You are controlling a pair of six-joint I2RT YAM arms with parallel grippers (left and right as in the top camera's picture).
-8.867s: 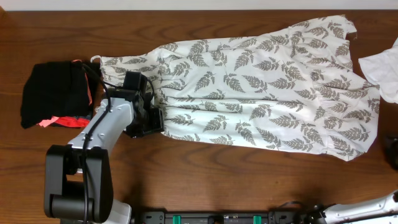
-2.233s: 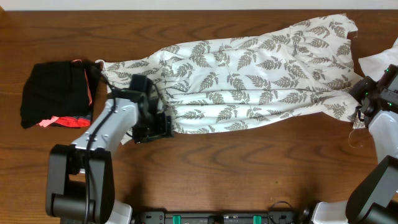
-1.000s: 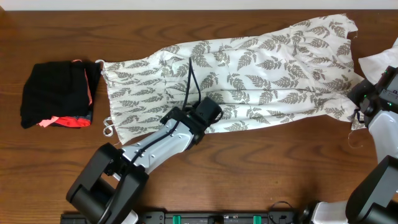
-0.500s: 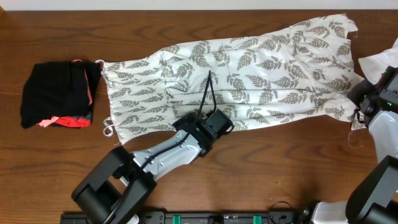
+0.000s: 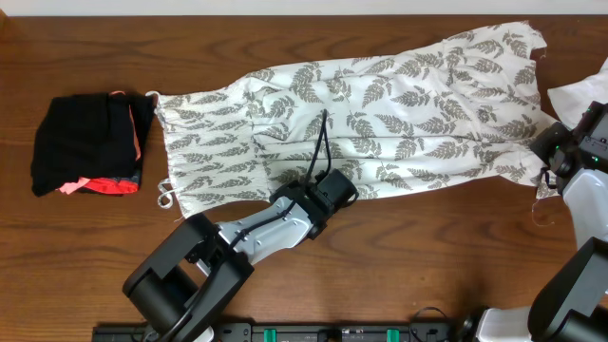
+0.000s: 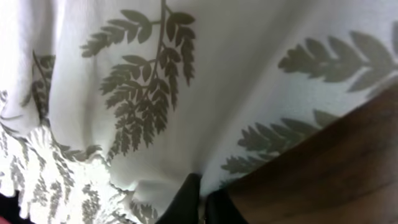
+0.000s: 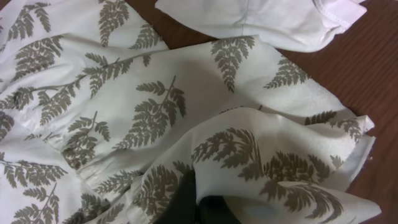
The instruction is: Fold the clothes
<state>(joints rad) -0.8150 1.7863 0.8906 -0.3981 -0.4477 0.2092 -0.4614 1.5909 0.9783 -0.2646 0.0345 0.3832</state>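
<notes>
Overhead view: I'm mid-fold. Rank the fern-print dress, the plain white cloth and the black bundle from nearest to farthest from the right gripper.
From the right gripper:
1. The fern-print dress: its hem corner is in the gripper, at the table's right side.
2. The plain white cloth: close by, at the right edge of the view.
3. The black bundle: at the far left end, beyond the dress.

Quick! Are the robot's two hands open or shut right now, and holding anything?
Left gripper: shut, pinching the near edge of the dress.
Right gripper: shut on the dress at its far end.
</notes>
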